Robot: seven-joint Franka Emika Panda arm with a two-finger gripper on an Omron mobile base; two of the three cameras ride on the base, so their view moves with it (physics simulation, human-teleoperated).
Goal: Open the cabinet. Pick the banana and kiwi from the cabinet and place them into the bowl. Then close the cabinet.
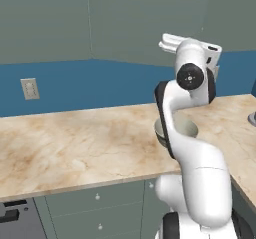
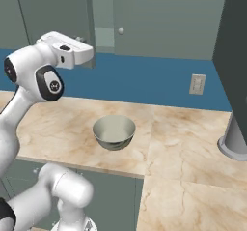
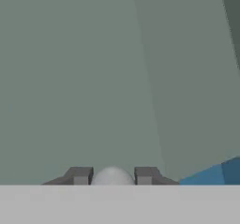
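The gripper (image 3: 112,177) is clenched on the cabinet (image 3: 70,78) knob (image 3: 111,176), pulling the door open; the bowl (image 2: 114,132) waits at 6 o'clock.

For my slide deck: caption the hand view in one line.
Gripper shut on the round white knob of the grey-green cabinet door, blue wall at lower right.

Beige marble tabletop (image 1: 75,148) runs in L-shape — turns corner toward near right. Blue backsplash wall (image 1: 100,85) behind it, white outlet plate (image 1: 30,89) at left, second outlet (image 2: 197,84) on far wall at right. Grey-green drawer fronts (image 1: 95,208) with small white knobs below. Light even — soft, no hard shadows.
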